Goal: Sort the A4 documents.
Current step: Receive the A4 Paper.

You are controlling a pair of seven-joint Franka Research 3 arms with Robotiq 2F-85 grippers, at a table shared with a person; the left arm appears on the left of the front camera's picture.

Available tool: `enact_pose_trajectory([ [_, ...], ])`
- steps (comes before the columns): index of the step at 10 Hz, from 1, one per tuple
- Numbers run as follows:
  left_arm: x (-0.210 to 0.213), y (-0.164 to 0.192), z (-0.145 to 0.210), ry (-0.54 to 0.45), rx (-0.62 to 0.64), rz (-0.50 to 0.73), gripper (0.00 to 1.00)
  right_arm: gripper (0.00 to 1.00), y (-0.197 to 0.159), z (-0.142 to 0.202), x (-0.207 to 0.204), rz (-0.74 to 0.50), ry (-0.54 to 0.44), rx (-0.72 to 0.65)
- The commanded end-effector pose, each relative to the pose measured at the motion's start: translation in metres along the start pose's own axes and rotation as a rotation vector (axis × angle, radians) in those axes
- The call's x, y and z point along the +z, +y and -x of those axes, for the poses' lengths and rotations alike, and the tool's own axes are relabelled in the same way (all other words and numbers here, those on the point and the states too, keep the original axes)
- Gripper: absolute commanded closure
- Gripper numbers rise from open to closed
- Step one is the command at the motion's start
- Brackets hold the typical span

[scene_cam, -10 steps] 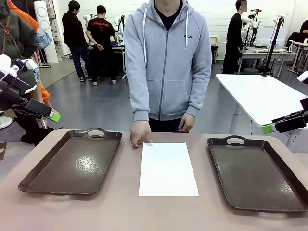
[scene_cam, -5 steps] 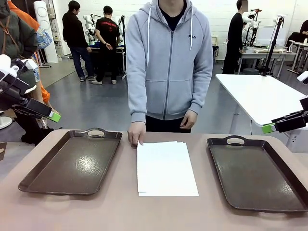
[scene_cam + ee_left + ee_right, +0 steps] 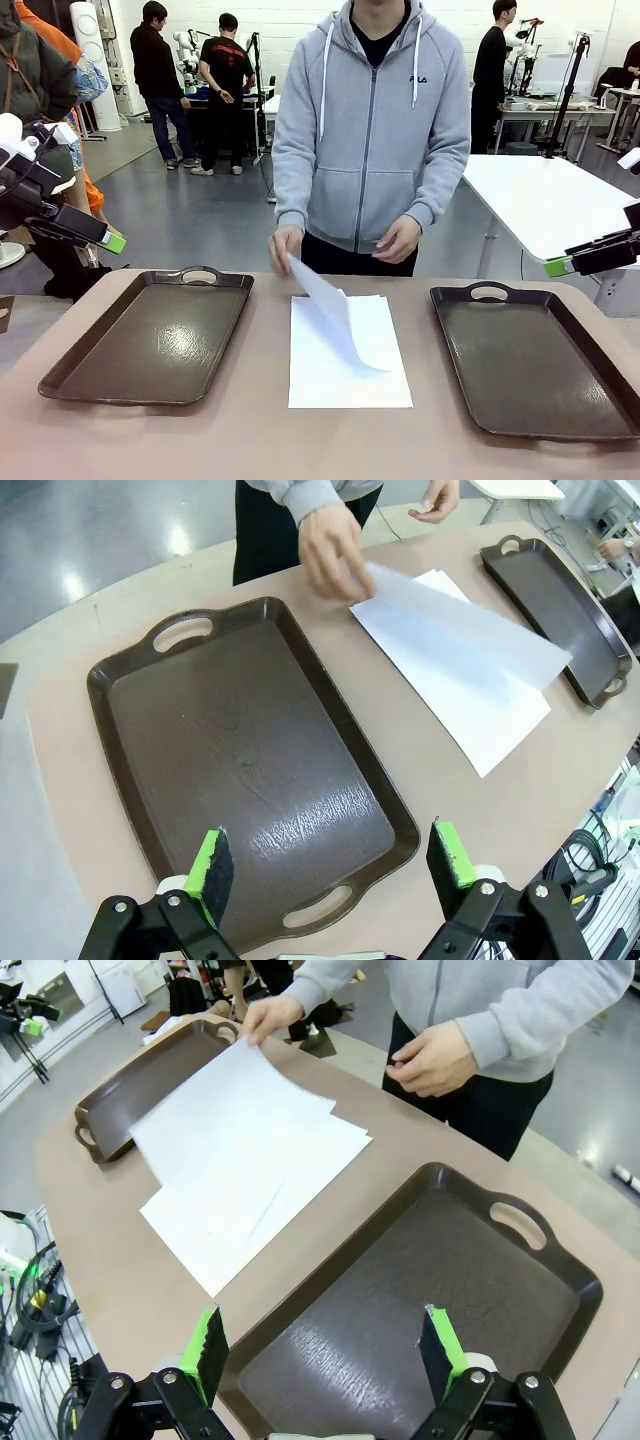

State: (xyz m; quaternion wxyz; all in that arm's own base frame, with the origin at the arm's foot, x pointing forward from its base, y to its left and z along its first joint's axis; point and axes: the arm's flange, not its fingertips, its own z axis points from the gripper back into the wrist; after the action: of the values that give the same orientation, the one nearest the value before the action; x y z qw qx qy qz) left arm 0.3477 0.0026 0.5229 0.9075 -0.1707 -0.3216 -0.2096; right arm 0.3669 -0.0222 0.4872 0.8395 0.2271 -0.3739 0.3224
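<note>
Left gripper [image 3: 330, 862] hangs with its jaws spread wide and empty, looking down on the left tray [image 3: 240, 750]; right gripper [image 3: 322, 1350] is just as wide and empty above the right tray [image 3: 430, 1290]. Between the trays, in the middle of the table [image 3: 250, 440], lie the A4 documents [image 3: 350, 380], a thin white stack lying flat, while the person's hand [image 3: 285, 246] at its far left corner peels up the top sheet [image 3: 335, 315], which curls and sags under its own weight. I judge the paper feather-light, floppy, slick sheet on sheet and easily creased. Flat on the table it offers no edge to pinch, so I would take a raised sheet by a free corner or edge, gently, well clear of the hand.
</note>
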Motion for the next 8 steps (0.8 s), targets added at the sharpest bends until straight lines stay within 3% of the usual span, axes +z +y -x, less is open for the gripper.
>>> enact_pose_trajectory([
  [1,0.0006,0.0004,0.0002,-0.003,0.001,0.007,0.00,0.00,-0.0030,0.0030,-0.0043,-0.017,-0.014,0.014],
  [8,0.0006,0.0004,0.0002,-0.003,0.001,0.007,0.00,0.00,-0.0030,0.0030,-0.0043,-0.017,-0.014,0.014],
])
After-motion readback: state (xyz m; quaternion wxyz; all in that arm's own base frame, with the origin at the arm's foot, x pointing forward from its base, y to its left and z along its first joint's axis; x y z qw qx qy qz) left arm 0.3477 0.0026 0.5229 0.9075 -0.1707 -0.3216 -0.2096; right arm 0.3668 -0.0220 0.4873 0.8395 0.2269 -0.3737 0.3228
